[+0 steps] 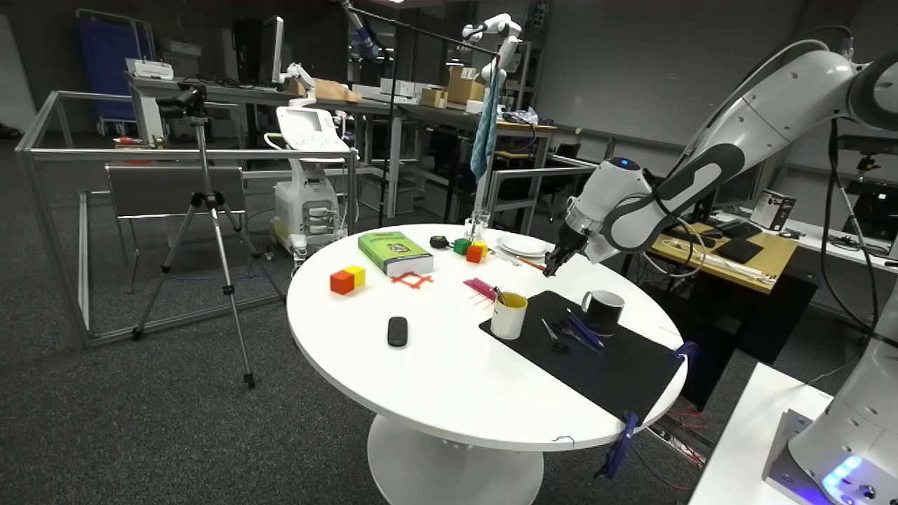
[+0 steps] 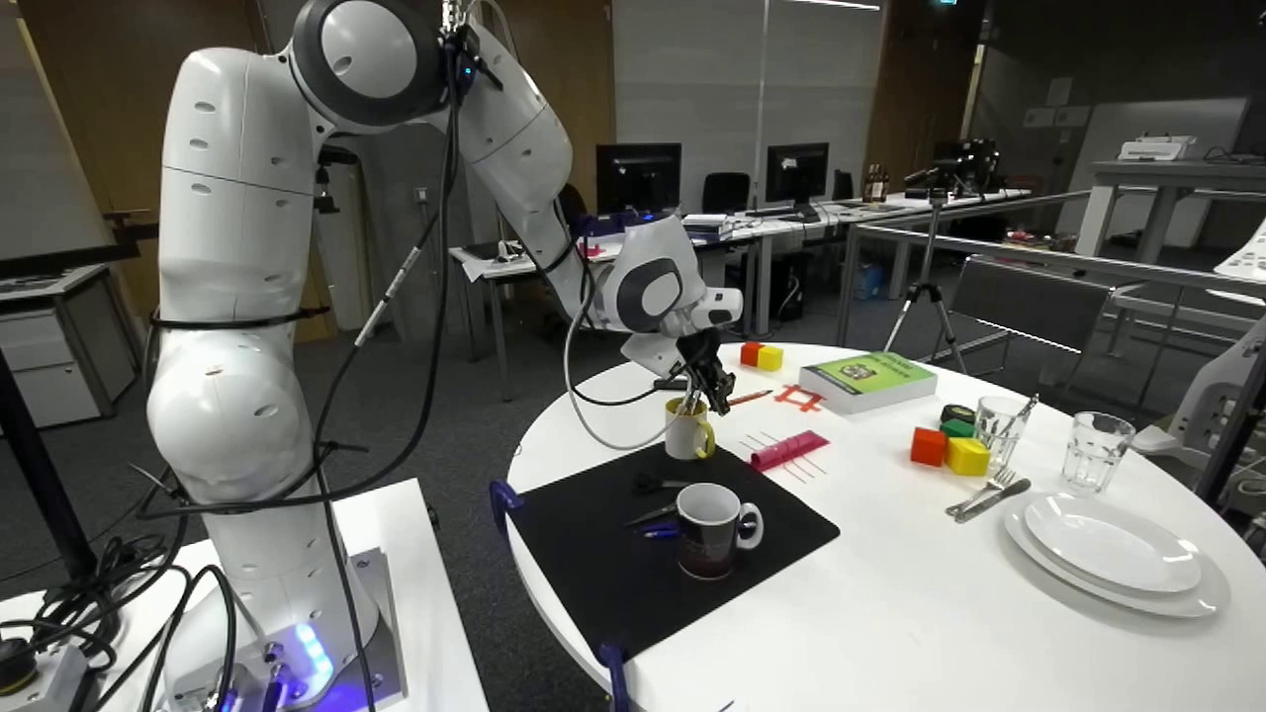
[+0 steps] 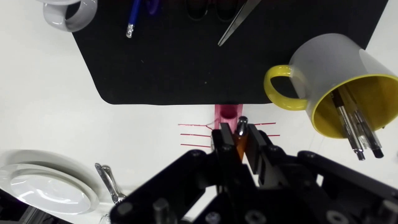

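Observation:
My gripper (image 3: 238,129) is closed on an orange pencil-like stick (image 3: 241,143) with a rounded silver end. The stick juts out sideways from the fingers in both exterior views (image 1: 531,264) (image 2: 749,398). The gripper (image 1: 550,269) is above the white table (image 1: 435,379), raised off it. Below it in the wrist view lies a pink holder (image 3: 228,112) with thin red lines at both sides. A white mug with yellow inside (image 3: 329,62) holding several pens stands beside it, on the corner of the black mat (image 3: 174,71). The gripper (image 2: 720,396) hides part of the stick.
On the mat are a dark mug (image 2: 707,534), scissors (image 3: 239,20) and a blue pencil (image 3: 133,17). Around stand a green book (image 1: 396,254), coloured cubes (image 2: 930,447), stacked plates (image 2: 1113,549), cutlery (image 2: 989,494), glasses (image 2: 1096,450), a black case (image 1: 398,332) and blue clamps (image 1: 619,447).

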Controlling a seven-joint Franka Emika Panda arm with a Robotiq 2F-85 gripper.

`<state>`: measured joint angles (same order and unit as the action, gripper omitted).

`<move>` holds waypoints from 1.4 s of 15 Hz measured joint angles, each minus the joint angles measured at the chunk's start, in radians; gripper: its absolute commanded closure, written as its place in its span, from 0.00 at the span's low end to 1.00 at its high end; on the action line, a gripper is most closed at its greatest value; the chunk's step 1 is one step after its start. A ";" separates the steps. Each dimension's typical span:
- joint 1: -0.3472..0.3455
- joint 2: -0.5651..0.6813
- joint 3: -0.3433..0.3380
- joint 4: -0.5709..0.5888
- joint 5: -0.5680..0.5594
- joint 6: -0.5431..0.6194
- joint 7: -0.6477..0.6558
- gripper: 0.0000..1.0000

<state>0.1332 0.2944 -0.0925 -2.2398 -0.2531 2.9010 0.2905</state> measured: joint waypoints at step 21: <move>0.210 0.040 -0.187 -0.173 -0.199 0.150 0.125 0.96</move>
<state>0.3432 0.3347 -0.2797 -2.4130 -0.4524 3.0509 0.4152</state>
